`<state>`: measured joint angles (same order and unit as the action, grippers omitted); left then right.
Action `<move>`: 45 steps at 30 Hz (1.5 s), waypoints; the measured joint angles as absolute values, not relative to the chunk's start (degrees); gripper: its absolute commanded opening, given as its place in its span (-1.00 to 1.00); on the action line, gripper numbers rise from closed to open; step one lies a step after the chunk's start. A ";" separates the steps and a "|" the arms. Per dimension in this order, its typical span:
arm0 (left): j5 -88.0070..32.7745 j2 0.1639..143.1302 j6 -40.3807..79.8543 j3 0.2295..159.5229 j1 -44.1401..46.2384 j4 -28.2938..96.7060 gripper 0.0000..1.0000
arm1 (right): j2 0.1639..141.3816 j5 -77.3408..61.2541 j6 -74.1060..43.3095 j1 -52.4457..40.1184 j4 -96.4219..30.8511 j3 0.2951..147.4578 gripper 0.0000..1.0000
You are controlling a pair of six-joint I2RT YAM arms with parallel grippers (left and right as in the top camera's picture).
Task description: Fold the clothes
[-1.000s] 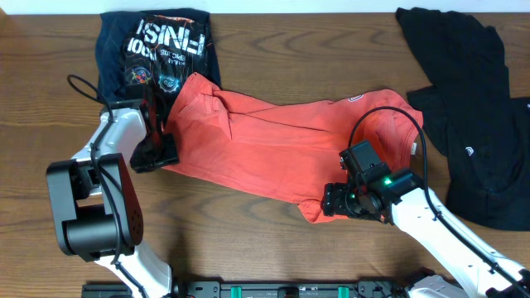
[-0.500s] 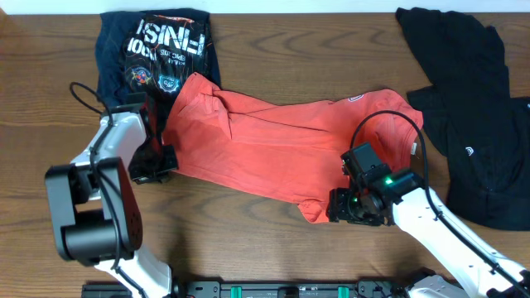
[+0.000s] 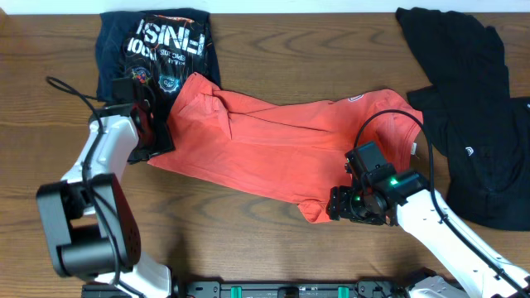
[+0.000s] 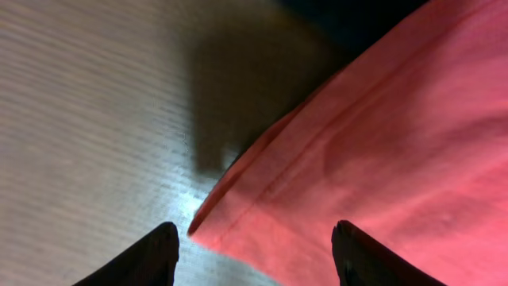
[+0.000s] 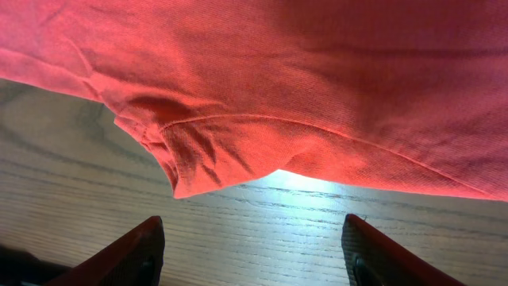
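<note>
With the coral-red T-shirt [image 3: 273, 145] lying rumpled mid-way across the wooden table [image 3: 248, 248], we should slide our left gripper [image 3: 156, 142], jaws apart at its 9 o'clock corner, and our right gripper [image 3: 338, 204], likewise spread and empty at its 5 o'clock hem, under both layers before pinching.

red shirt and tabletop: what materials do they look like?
Red T-shirt: looks like a matte knit, probably cotton jersey. The right wrist view shows a fine knit texture, soft creases and a stitched hem. Table: wood or wood-look laminate, cannot tell which. It has brown grain lines and a slight sheen where light reflects near the shirt's edge.
</note>
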<state>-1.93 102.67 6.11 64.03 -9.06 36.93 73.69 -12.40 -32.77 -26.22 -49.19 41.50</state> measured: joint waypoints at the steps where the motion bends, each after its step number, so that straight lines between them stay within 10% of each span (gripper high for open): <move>1: -2.00 103.70 5.96 64.03 -9.06 37.04 0.27 | 73.69 -12.43 -32.77 -26.22 -49.19 41.50 0.39; 7: -2.39 107.31 5.72 64.05 -9.06 36.99 0.21 | 73.69 -12.38 -32.51 -26.22 -49.19 41.50 0.39; 12: -2.98 107.33 5.85 64.05 -8.97 38.79 -0.87 | 73.69 -12.36 -32.38 -26.22 -49.17 41.50 0.38; 23: -2.15 107.35 7.60 64.07 -8.95 51.94 -0.88 | 73.63 -12.21 -31.83 -25.32 -53.67 41.50 0.08; 45: -1.48 87.00 10.96 64.05 -8.95 56.18 -0.88 | 71.50 -7.16 -32.12 -23.20 -57.36 41.50 0.27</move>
